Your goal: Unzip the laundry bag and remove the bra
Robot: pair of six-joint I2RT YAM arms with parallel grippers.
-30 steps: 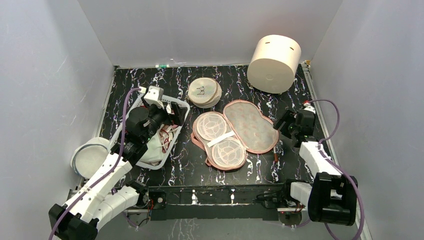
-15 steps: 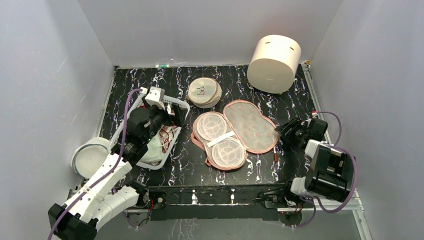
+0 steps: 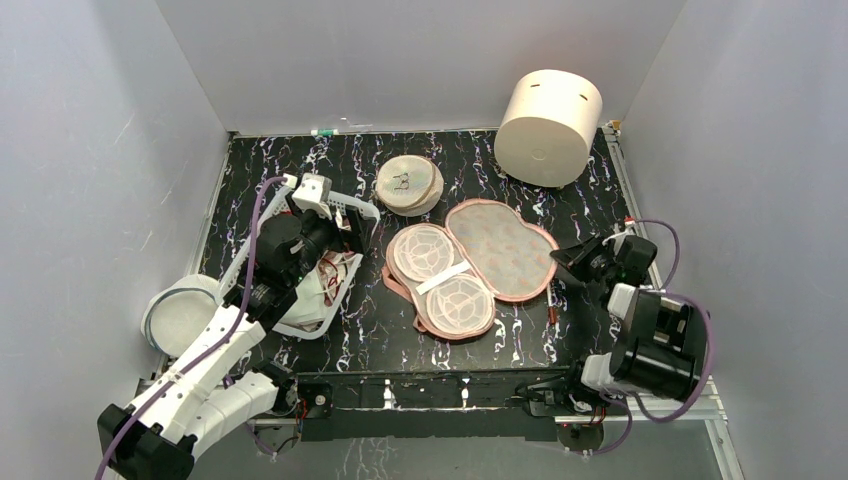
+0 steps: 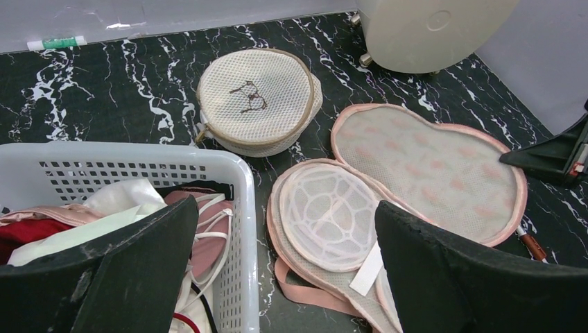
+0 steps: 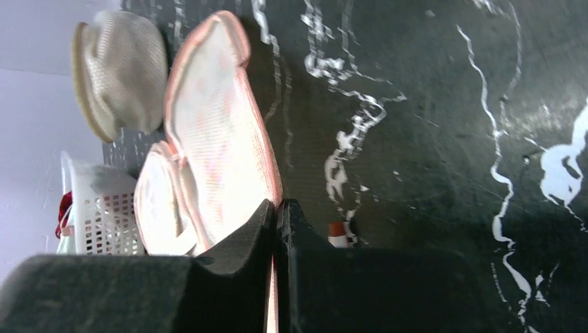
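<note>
The laundry bag [image 3: 500, 250] [image 4: 430, 166] [image 5: 215, 125] lies unzipped and spread flat mid-table. Its pink-trimmed flap is turned out to the right. The left half [image 3: 440, 280] holds two white mesh cups under a white strap. My right gripper [image 3: 556, 262] [image 5: 276, 208] is shut on the flap's pink right edge, low on the table. My left gripper [image 3: 345, 232] [image 4: 284, 208] hangs open and empty over the right rim of the white basket [image 3: 312, 330] [image 4: 139, 152]. An off-white garment [image 4: 118, 198], the bra as far as I can tell, lies in that basket among pink and red clothes.
A round cream mesh disc [image 3: 409, 184] [image 4: 256, 100] lies behind the bag. A large cream cylinder [image 3: 548, 112] stands at the back right. A white round container [image 3: 180, 315] sits left of the basket. A small red-and-white object [image 3: 551, 312] [image 5: 338, 234] lies by the right gripper.
The right arm turned its hand almost on the spot and its gripper went from open to shut on the flap's edge. The left arm and the bag stayed put.
</note>
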